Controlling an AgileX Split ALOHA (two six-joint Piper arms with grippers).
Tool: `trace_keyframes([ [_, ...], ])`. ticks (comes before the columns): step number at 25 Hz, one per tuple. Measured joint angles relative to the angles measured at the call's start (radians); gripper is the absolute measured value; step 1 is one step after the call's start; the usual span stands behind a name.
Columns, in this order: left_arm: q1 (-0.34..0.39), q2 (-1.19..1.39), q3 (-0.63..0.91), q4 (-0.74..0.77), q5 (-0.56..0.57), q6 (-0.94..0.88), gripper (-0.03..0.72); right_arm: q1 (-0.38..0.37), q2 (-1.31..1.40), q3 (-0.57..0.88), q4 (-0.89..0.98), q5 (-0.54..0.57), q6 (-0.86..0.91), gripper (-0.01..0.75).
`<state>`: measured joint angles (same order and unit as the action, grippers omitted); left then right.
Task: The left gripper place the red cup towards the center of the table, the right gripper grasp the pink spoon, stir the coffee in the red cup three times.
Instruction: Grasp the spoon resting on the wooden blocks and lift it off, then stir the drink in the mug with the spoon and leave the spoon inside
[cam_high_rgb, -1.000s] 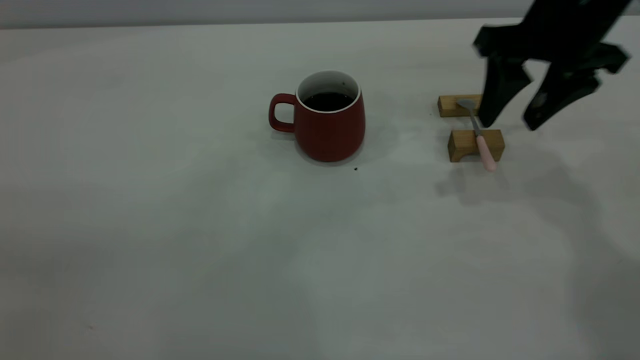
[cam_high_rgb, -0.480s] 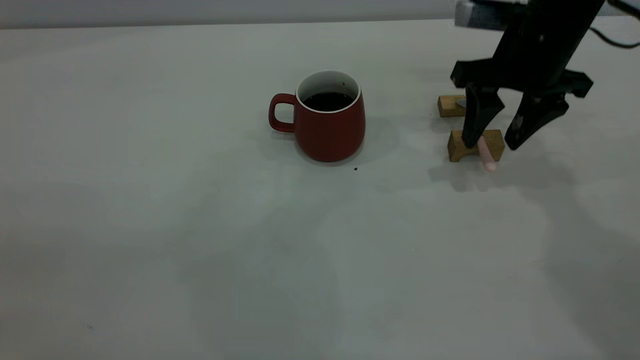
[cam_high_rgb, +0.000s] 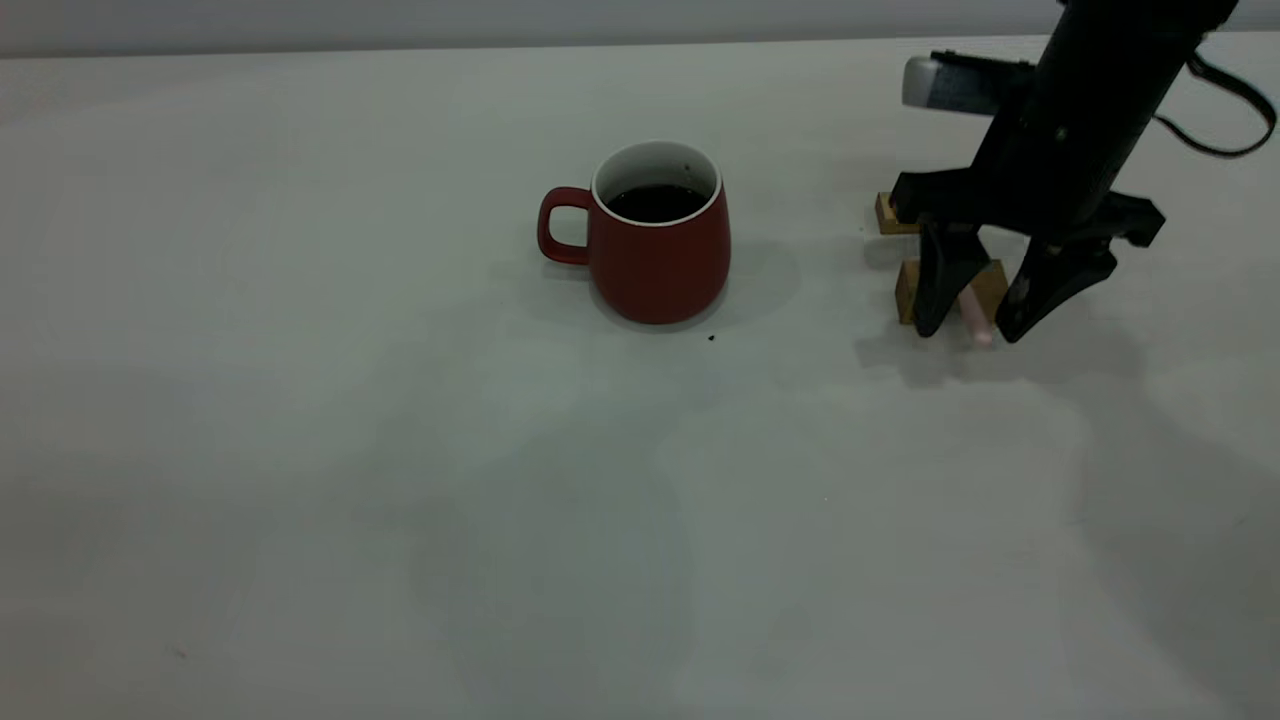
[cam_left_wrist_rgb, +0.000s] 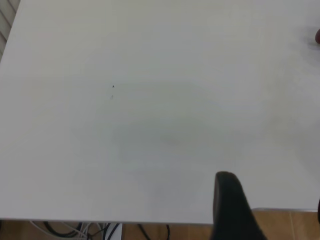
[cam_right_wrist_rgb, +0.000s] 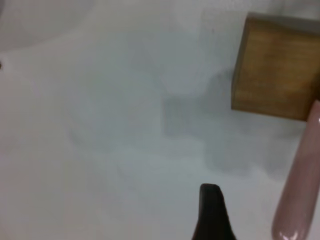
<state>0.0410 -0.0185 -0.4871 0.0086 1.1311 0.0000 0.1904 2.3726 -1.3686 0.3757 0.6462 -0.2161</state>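
Reaching steeply down at the exterior view's right side, right gripper (cam_high_rgb: 968, 333) with jaws spread and tips low beside the near wooden block (cam_high_rgb: 985, 285), straddling the pink spoon (cam_high_rgb: 975, 318)'s handle without closing on it; red cup (cam_high_rgb: 660, 235) holding coffee (cam_high_rgb: 655, 202) upright near mid-table (cam_high_rgb: 400, 450), handle turned left, well apart from the blocks. From the left wrist, only bare tabletop, its near edge and one dark finger (cam_left_wrist_rgb: 231, 207), so no telling the left gripper's state. From the right wrist, pink handle (cam_right_wrist_rgb: 299, 190) close beside one fingertip (cam_right_wrist_rgb: 212, 212), block's side (cam_right_wrist_rgb: 275, 67) beyond it.
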Motion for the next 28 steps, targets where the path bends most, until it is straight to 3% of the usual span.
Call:
trace_keyframes([
  [4, 0.000, 0.000, 0.000, 0.000, 0.000, 0.000, 0.478, 0.000, 0.020, 0.000, 0.000, -0.012, -0.003, 0.577],
  [8, 0.000, 0.000, 0.000, 0.000, 0.000, 0.000, 0.478, 0.000, 0.020, -0.001, 0.000, -0.030, -0.003, 0.504],
  [13, 0.000, 0.000, 0.000, 0.000, 0.000, 0.000, 0.478, 0.000, 0.020, -0.002, 0.002, -0.030, -0.003, 0.348],
  [18, 0.000, 0.000, 0.000, 0.000, 0.000, 0.000, 0.478, 0.000, 0.023, -0.002, -0.002, -0.023, -0.003, 0.139],
  [25, 0.000, 0.000, 0.000, 0.000, 0.000, 0.000, 0.478, 0.001, -0.073, -0.002, -0.039, 0.031, 0.031, 0.142],
  [28, 0.000, 0.000, 0.000, 0.000, 0.000, 0.000, 0.478, 0.009, -0.166, -0.005, 0.035, 0.090, 0.015, 0.142],
])
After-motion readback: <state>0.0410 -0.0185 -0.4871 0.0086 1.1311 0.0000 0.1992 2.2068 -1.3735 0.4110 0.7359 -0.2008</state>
